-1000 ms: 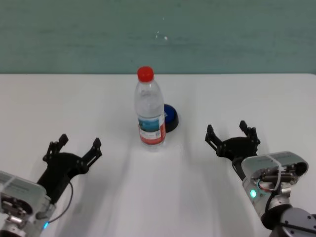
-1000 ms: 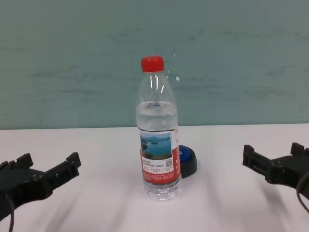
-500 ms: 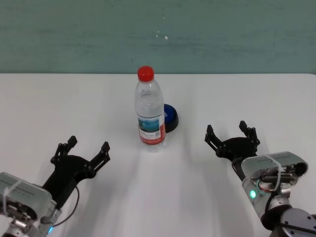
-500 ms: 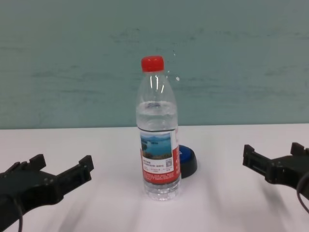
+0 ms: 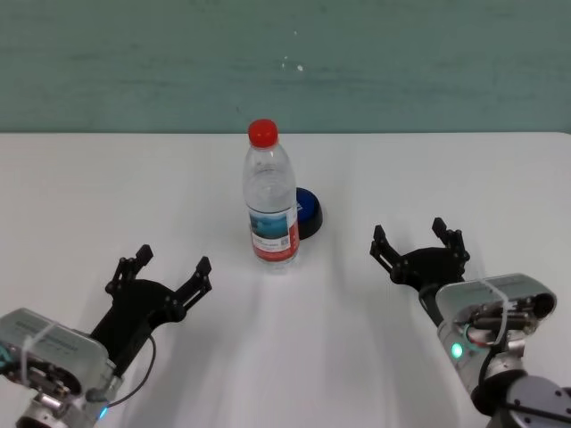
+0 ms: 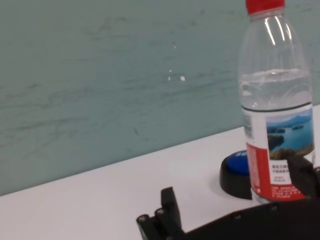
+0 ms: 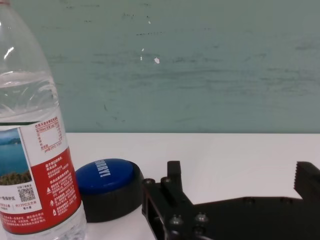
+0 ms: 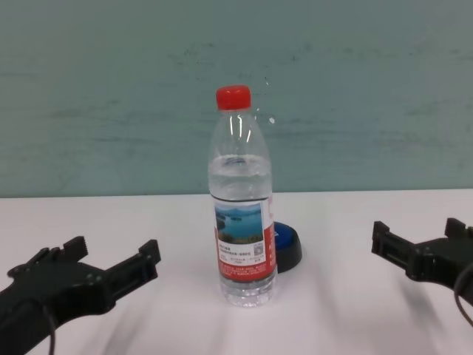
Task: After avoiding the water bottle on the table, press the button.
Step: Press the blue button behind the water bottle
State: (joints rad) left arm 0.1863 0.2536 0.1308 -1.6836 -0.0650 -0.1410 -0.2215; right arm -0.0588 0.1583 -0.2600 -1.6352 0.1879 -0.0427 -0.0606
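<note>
The water bottle [image 5: 271, 203] is seen standing upright near the middle of the table [image 5: 446, 178], its red cap on and its lake label turned toward the near side. The button [image 5: 309, 212] is placed just behind the bottle and slightly to its right, so that from the chest view only its right part [image 8: 287, 246] is shown past the bottle [image 8: 242, 203]. Whether the two are touching cannot be told.

The left gripper [image 5: 161, 277] is held above the near left part of the table, to the left of the bottle and nearer than it, with its fingers spread apart and nothing between them. It is well clear of the bottle. In the left wrist view the bottle [image 6: 277, 105] and the button [image 6: 236, 169] are seen beyond its dark fingers [image 6: 167, 210].

The right gripper [image 5: 419, 247] is held over the near right part of the table, to the right of the button and nearer, its fingers likewise spread and empty. In the right wrist view the button [image 7: 109, 185] is shown beside the bottle [image 7: 35, 150].
</note>
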